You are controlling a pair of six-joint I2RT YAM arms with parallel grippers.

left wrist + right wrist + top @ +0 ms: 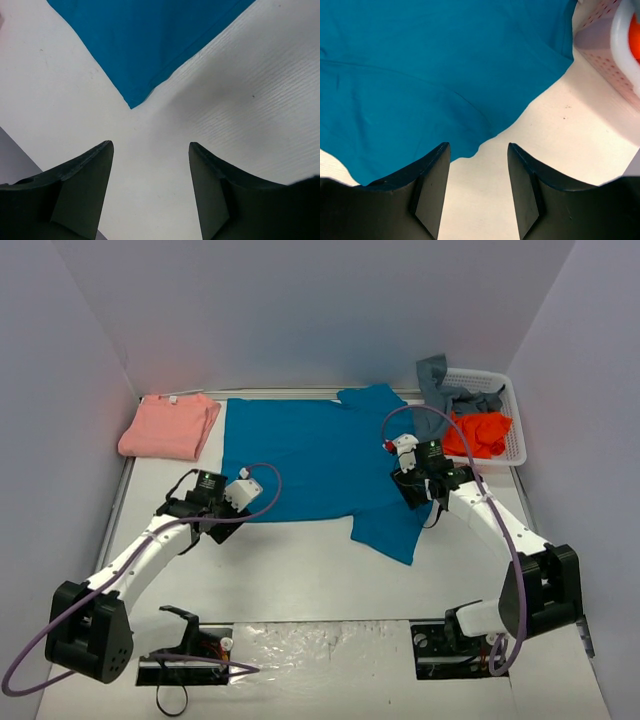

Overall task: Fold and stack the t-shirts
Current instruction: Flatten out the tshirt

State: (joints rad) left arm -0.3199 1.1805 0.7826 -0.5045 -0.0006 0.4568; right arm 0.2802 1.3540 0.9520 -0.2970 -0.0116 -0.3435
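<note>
The teal-blue t-shirt point(310, 460) lies spread flat in the middle of the table, with one sleeve sticking out toward the front right. My left gripper point(226, 526) is open and empty just short of the shirt's near left corner point(145, 45); in the left wrist view the gripper point(151, 147) is over bare table. My right gripper point(413, 494) is open and empty at the shirt's right edge point(420, 75); in the right wrist view the gripper point(479, 147) has its left finger over the cloth. The salmon-pink shirt point(170, 427) lies folded at the back left.
A white lattice basket point(512, 420) stands at the back right and also shows in the right wrist view point(615, 60). It holds the orange shirt point(478, 433), and the grey-blue shirt point(440, 385) hangs over its left rim. Walls close in on both sides and at the back.
</note>
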